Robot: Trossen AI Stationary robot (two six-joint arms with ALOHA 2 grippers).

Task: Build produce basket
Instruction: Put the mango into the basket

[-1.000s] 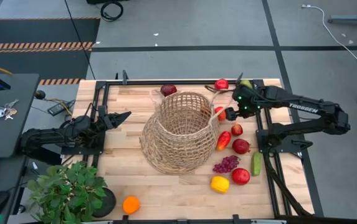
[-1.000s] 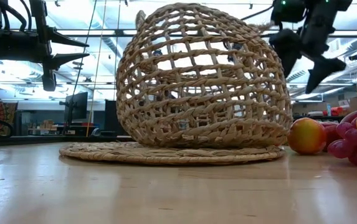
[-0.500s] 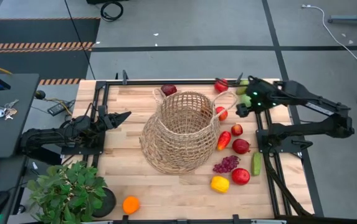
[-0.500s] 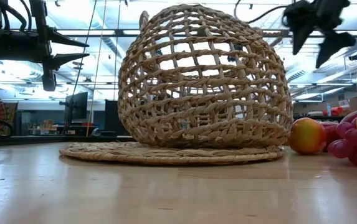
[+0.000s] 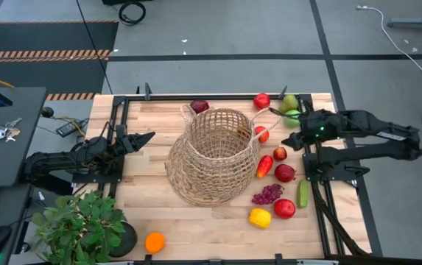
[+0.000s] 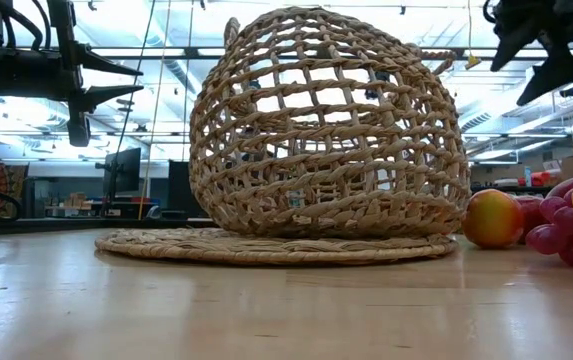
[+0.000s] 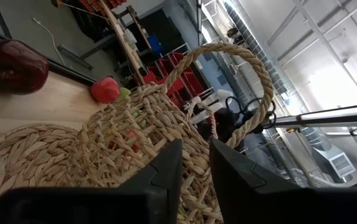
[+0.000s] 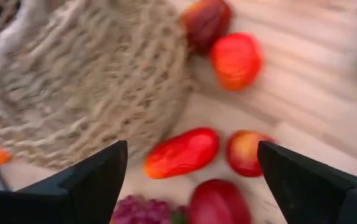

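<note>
A large tan wicker basket (image 5: pixel 214 156) is sitting near the middle of a wooden table (image 5: pixel 144 213), on a flat woven mat. As far as the open weave shows, nothing is lying inside it, so the task appears to be barely begun.

All the produce is lying outside the basket. A dark red apple (image 5: pixel 199 107) is resting just beyond the far rim. To the right, a red apple (image 5: pixel 261 100), a green pear (image 5: pixel 289 101) and a green apple (image 5: pixel 293 117) are grouped at the far edge. Closer in, a red pepper (image 5: pixel 264 165) is lying just beside the basket wall, with more red apples (image 5: pixel 285 173), purple grapes (image 5: pixel 267 194), a yellow bell pepper and a green cucumber (image 5: pixel 303 193) spread along the right side. An orange (image 5: pixel 154 242) is sitting alone at the near edge, beside a potted plant (image 5: pixel 82 228).

The right gripper (image 5: pixel 281 131) is hovering above the table, just right of the basket rim, over the fruit there. Its fingers are spread wide and holding nothing. The right arm is reaching in from the right edge, its gripper angled steeply down.

The left gripper (image 5: pixel 146 137) is waiting left of the basket, well apart from any fruit, pointing toward it. Its fingers are slightly open and empty.
</note>
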